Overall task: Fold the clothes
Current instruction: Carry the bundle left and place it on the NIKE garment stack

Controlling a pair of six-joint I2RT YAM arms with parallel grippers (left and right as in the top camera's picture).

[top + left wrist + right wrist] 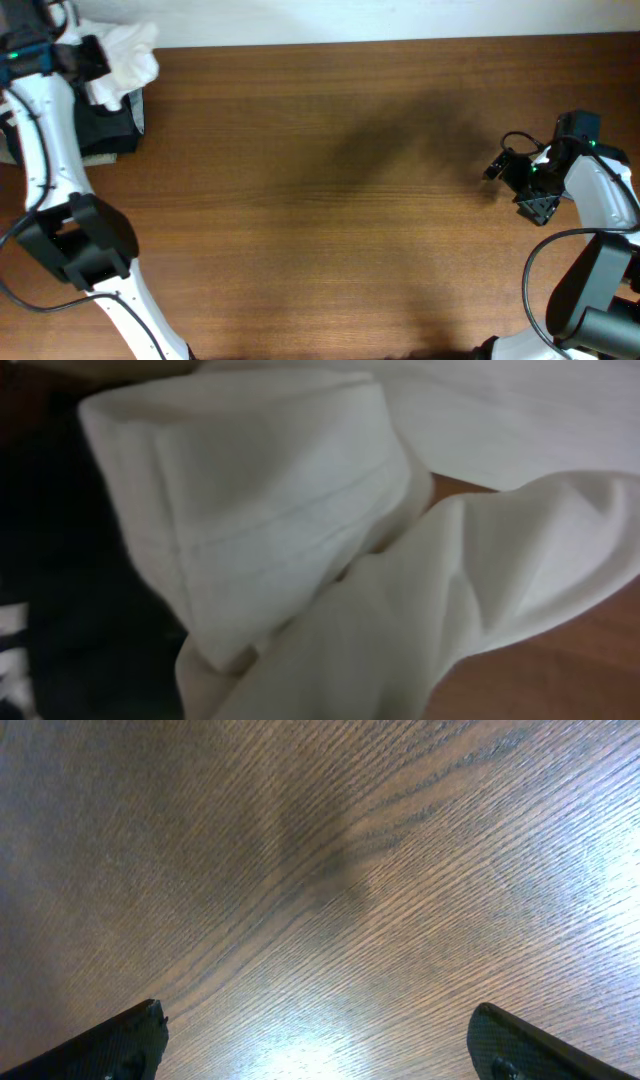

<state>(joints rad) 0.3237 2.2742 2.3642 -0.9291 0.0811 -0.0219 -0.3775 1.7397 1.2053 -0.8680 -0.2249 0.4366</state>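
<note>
A crumpled white garment hangs bunched at my left gripper in the table's far left corner. It partly overlies a stack of dark folded clothes. In the left wrist view the white garment fills the frame and hides the fingers, with dark cloth to its left. The gripper seems shut on the white garment. My right gripper is at the right side of the table, open and empty. In the right wrist view its fingers are spread wide just above bare wood.
The brown wooden table stretches between the arms. Its far edge meets a white wall. The left arm's base stands at the near left, and the right arm's base stands at the near right.
</note>
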